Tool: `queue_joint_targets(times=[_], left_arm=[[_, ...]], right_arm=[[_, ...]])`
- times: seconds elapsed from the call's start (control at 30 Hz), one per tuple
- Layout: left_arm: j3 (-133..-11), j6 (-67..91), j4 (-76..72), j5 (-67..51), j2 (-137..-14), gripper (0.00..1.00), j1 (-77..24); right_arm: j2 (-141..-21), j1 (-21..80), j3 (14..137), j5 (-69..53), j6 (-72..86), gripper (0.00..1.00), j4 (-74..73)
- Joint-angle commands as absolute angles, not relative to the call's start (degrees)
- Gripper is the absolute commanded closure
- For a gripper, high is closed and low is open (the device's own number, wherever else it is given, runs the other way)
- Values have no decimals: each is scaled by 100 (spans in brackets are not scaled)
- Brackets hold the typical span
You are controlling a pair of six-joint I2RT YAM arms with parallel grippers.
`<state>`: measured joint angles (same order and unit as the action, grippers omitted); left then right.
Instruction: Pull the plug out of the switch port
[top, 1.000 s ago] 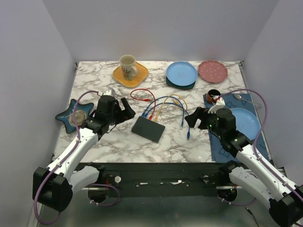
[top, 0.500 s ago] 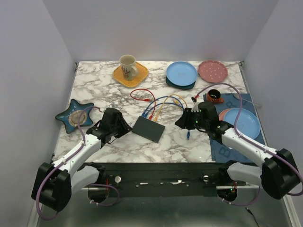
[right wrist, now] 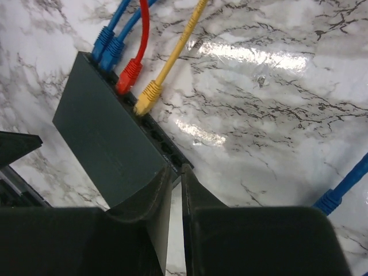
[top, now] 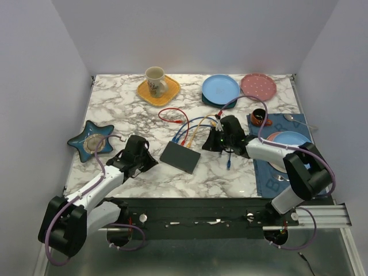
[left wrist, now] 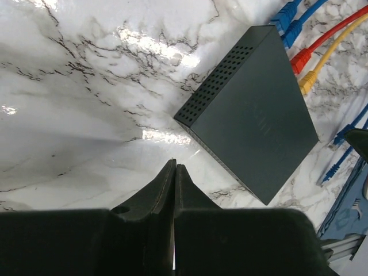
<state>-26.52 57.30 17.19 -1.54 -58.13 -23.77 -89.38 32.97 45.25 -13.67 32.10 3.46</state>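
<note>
The switch (top: 180,156) is a flat black box lying on the marble between both arms. Two blue plugs (right wrist: 107,43), a red plug (right wrist: 130,75) and a yellow plug (right wrist: 147,98) sit in the switch ports (right wrist: 161,141) along its far long edge; the other sockets are empty. My left gripper (left wrist: 174,165) is shut and empty, low over the marble just left of the switch (left wrist: 253,109). My right gripper (right wrist: 176,168) hovers over the switch's right corner at the end of the port row, fingers closed to a thin slit with nothing between them.
Coloured cables (top: 198,123) fan out behind the switch, and a loose blue plug (top: 229,165) lies right of it. A star dish (top: 90,141) is at the left. Mug on yellow plate (top: 158,86), blue plates (top: 220,89) and pink plate (top: 258,86) stand at the back; blue mat (top: 264,172) with plate on the right.
Both arms have dropped and come in toward the switch, the left from the left and the right from the right. Both grippers have closed from wide open.
</note>
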Motion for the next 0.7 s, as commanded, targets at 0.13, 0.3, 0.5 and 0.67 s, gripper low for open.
queue_joint_targets(times=[0.13, 0.3, 0.5, 0.67], left_arm=[[-2777, 5625, 1547, -193, -6819, 92, -2443], [-2961, 5511, 1327, -430, -7390, 93, -2470], [-3120, 5467, 1292, -483, -7646, 93, -2487], [-3286, 5440, 1406, -405, -7655, 92, -2487]], right_arm=[[-9729, 3594, 5158, -1372, 3120, 82, 273], [-9984, 3981, 5396, -1239, 2962, 87, 36], [-10107, 4473, 5379, -1116, 3041, 87, -141], [-10117, 4851, 5361, -994, 3216, 91, -167]])
